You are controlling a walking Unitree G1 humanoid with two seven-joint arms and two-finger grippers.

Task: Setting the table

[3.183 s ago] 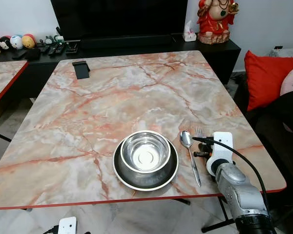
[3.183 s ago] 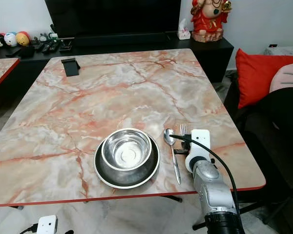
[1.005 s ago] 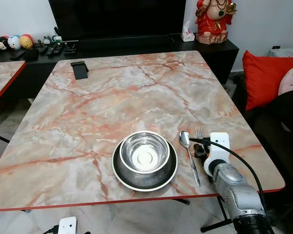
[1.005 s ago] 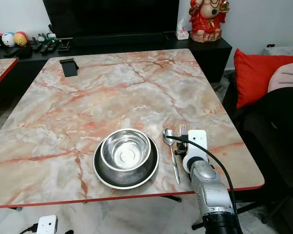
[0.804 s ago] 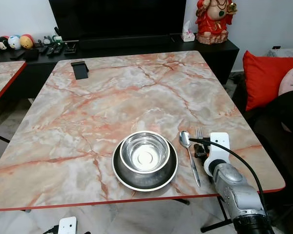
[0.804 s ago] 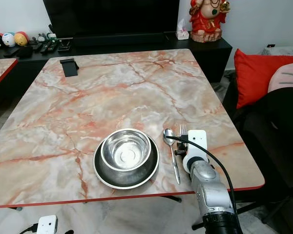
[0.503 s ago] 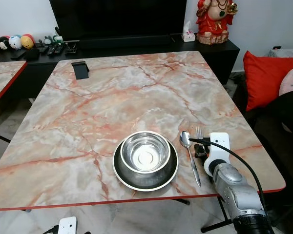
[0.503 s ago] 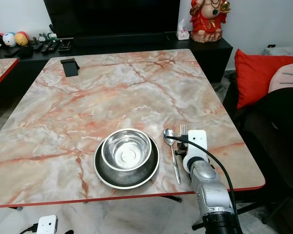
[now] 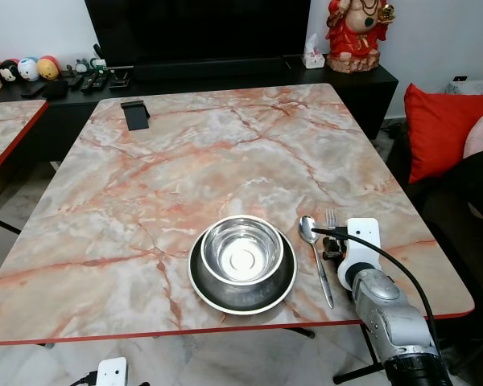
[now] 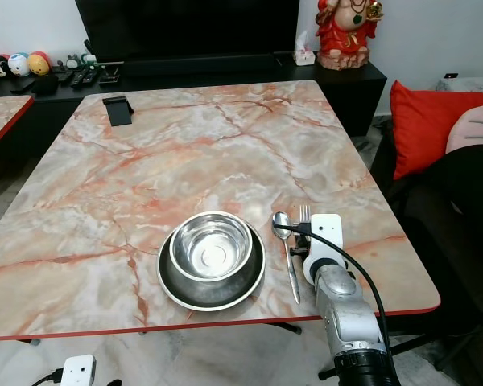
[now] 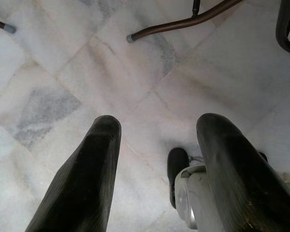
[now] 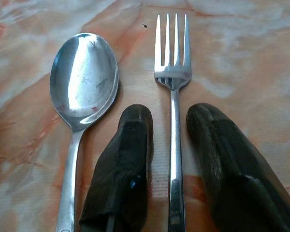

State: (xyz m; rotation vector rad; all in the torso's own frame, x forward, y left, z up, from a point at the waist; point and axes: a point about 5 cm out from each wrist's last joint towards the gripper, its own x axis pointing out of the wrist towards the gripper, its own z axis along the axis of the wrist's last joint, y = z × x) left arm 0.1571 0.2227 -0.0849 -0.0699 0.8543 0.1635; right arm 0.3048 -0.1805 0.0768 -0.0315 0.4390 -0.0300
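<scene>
The fork [image 12: 172, 125] lies flat on the marble table [image 9: 225, 153], just right of the spoon [image 12: 82, 92] and the bowl [image 9: 241, 251] on its plate [image 9: 201, 283]. Note your right gripper [image 12: 170, 145]: fingers apart, straddling the fork handle. Your left gripper [image 11: 157, 154] hangs spread above the floor [image 11: 48, 72].

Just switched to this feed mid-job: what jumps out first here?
The right tool rests low on the marble table, fingers open either side of the fork handle, not gripping it. The spoon lies just left of the fork, beside a steel bowl sitting in a dark plate near the front edge.
</scene>
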